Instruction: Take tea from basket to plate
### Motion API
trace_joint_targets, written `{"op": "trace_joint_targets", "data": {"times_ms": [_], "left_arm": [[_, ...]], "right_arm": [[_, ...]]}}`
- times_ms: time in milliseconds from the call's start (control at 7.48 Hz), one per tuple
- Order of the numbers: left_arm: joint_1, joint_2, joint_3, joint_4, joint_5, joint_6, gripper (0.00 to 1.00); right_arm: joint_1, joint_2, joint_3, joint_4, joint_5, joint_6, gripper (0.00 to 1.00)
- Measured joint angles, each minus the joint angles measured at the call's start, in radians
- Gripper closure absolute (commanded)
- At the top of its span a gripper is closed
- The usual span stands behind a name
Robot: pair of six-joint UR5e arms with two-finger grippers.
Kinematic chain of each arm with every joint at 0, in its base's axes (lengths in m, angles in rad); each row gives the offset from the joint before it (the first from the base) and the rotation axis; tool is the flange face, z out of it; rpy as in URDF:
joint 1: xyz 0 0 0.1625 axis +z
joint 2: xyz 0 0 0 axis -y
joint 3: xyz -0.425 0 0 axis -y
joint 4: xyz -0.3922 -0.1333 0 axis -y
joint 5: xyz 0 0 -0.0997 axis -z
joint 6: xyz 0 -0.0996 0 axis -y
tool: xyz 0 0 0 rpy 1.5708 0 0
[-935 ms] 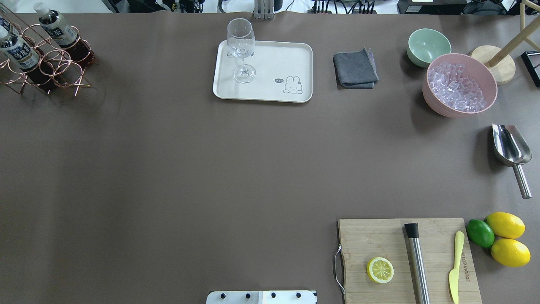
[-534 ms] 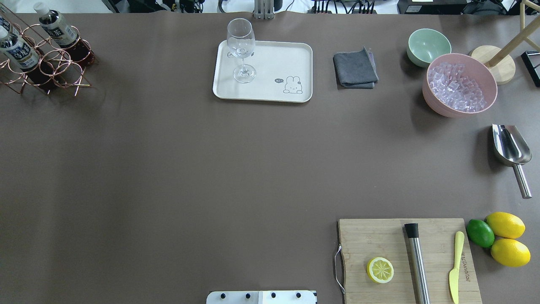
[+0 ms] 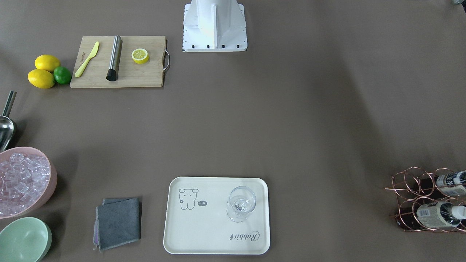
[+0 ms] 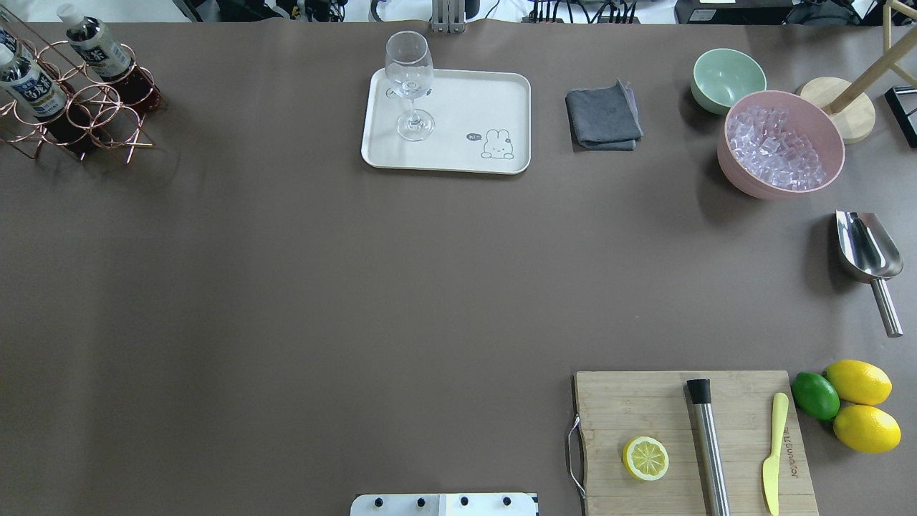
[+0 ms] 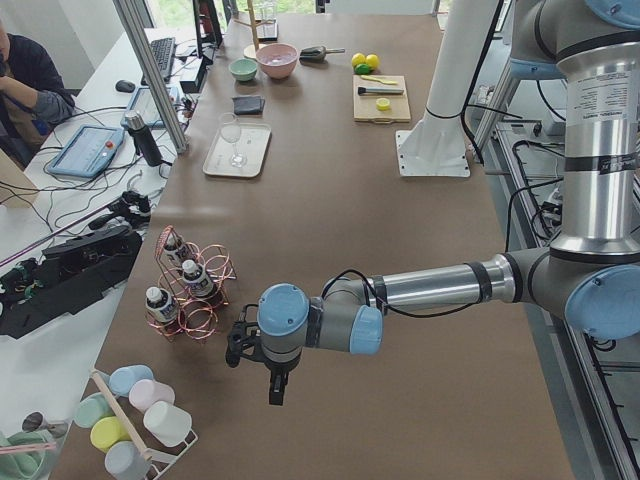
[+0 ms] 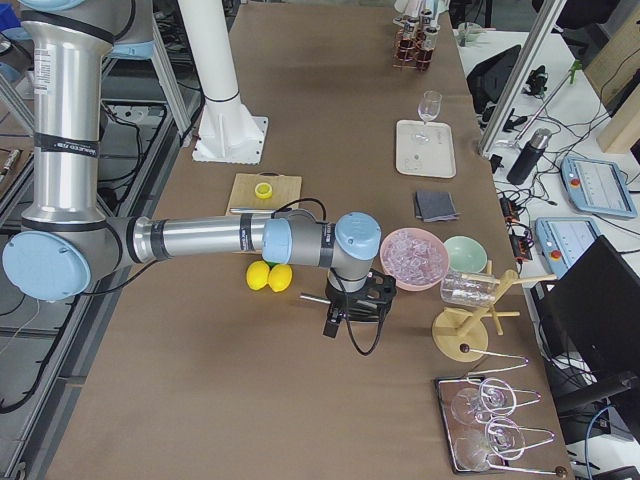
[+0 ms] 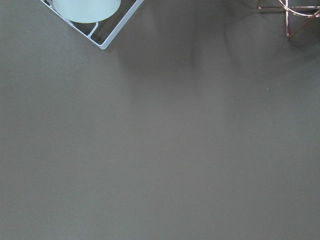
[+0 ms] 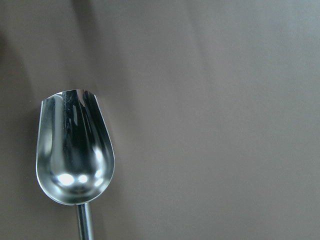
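Three tea bottles (image 5: 192,275) with white caps stand in the copper wire basket (image 5: 205,320); two of them (image 4: 32,89) show at the overhead view's far left, in the basket (image 4: 107,115). The cream plate (image 4: 466,100) lies at the table's far middle and carries a wine glass (image 4: 410,86). My left gripper (image 5: 236,350) hovers just beside the basket, seen only from the left side, so I cannot tell whether its jaws are open. A corner of the basket (image 7: 295,15) shows in its wrist view. My right gripper (image 6: 372,296) hangs over the metal scoop (image 8: 75,150); I cannot tell whether it is open either.
A grey cloth (image 4: 603,116), a mint bowl (image 4: 727,77) and a pink bowl of ice (image 4: 781,143) sit right of the plate. A cutting board (image 4: 645,408) holds a lemon half, a steel muddler and a yellow knife, with lemons and a lime (image 4: 815,395) beside it. A rack of cups (image 5: 130,420) stands near the basket.
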Motion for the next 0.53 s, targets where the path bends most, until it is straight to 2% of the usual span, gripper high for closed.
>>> {"op": "trace_joint_targets", "data": {"times_ms": [534], "left_arm": [[-0.003, 0.0, -0.037, 0.019, -0.08, -0.004, 0.02]], "right_arm": [[0.0, 0.0, -0.001, 0.0, 0.0, 0.0, 0.0]]}}
